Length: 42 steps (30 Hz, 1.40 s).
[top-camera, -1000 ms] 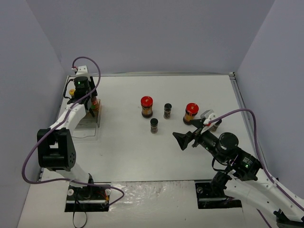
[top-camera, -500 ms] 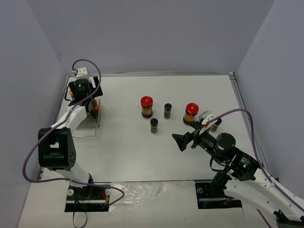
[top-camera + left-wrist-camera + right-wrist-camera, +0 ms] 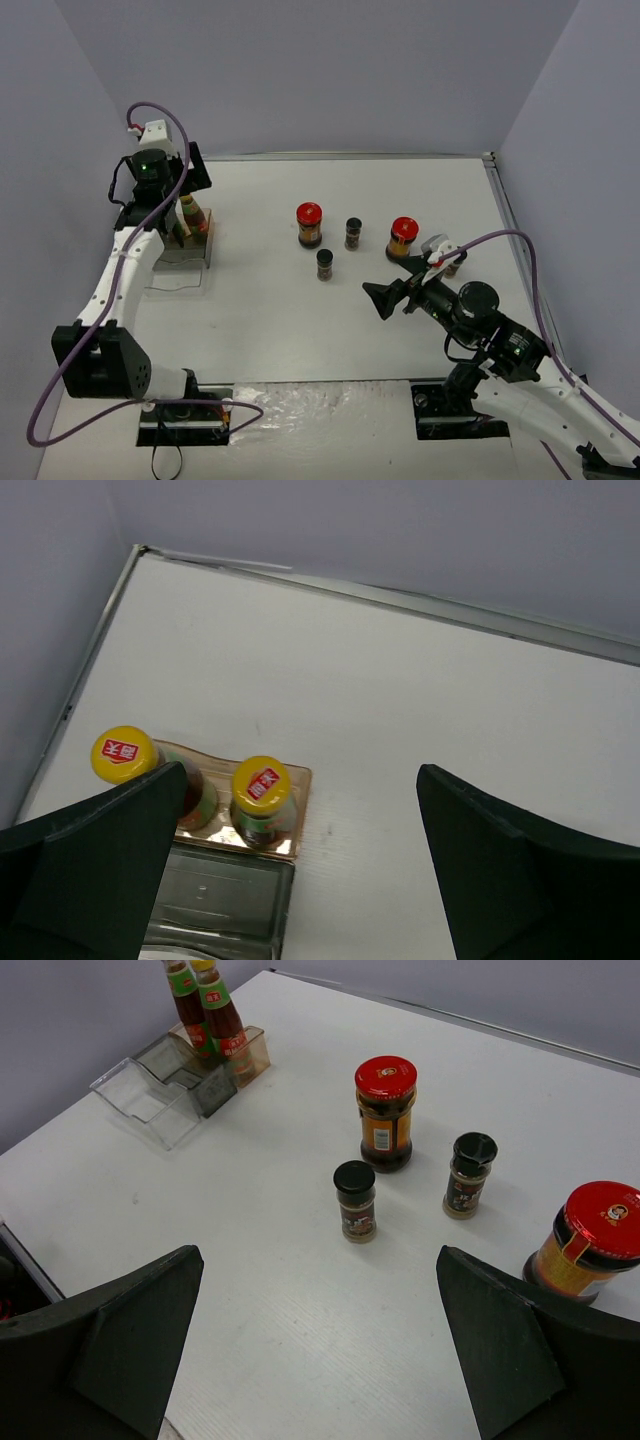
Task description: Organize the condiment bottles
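The left gripper (image 3: 303,770) hangs above the far left corner of the surface (image 3: 300,320), its fingers spread wide with nothing between them. Below it the two sauce bottles (image 3: 262,783) stand upright side by side in the brownish rear compartment of the rack (image 3: 215,910), yellow caps up. In the wrist view the left finger covers part of the left-hand bottle. From above, the gripper sits higher than the caps and touches neither.

The right gripper (image 3: 318,1252) hovers high over the middle right of the surface, pointing toward the group of jars. Its fingers are also spread wide and hold nothing.

The other bottles stand loose in the middle of the surface, well apart from the rack. One of the red-lidded jars (image 3: 385,1110) is upright at the left of the group. The other (image 3: 595,1240) is upright at the right, near the right gripper's right finger. Two spice jars (image 3: 355,1200) stand between them: one just in front of the left-hand jar, the second (image 3: 468,1175) a little farther back and to the right. None of the four touch. A third spice jar (image 3: 452,266) shows only in part in the top view, behind the right arm and just right of the right-hand jar.
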### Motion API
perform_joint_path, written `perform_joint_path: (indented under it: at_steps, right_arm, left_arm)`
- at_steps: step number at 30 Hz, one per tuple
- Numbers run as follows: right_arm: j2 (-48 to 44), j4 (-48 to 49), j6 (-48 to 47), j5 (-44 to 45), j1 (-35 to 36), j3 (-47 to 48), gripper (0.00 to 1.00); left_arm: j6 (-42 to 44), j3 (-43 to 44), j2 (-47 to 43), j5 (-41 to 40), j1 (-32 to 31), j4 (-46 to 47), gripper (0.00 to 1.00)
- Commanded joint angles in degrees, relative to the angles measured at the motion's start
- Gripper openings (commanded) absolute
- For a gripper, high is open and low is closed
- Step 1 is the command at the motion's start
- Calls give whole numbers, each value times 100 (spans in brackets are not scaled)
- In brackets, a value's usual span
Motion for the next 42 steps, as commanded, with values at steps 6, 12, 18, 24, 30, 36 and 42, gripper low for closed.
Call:
perform_joint_path:
  at_steps: [6, 12, 18, 24, 30, 36, 42]
  right_arm:
    - [-239, 394, 152, 39, 3, -47, 100]
    - [-321, 374, 211, 88, 3, -84, 100]
    - [-478, 308, 303, 99, 3, -131, 100]
    - [-590, 215, 339, 135, 3, -158, 100]
    - [-683, 183, 364, 174, 3, -149, 100]
    - [-688, -35, 336, 227, 3, -119, 100]
    - [-680, -92, 307, 258, 3, -85, 100]
  left_arm:
    - [-162, 676, -228, 1331, -1334, -1194, 97]
    - [-146, 858, 416, 985, -2268, -1067, 97]
    - [-39, 1367, 1373, 707, -2942, -1093, 97]
    - [51, 1753, 2100, 384, -3260, -1137, 97]
    - [46, 2083, 2587, -535, -3380, -1346, 97]
    - [72, 2273, 2915, -802, -3370, -1399, 97]
    - [13, 2558, 3232, -600, -3313, -1512, 97]
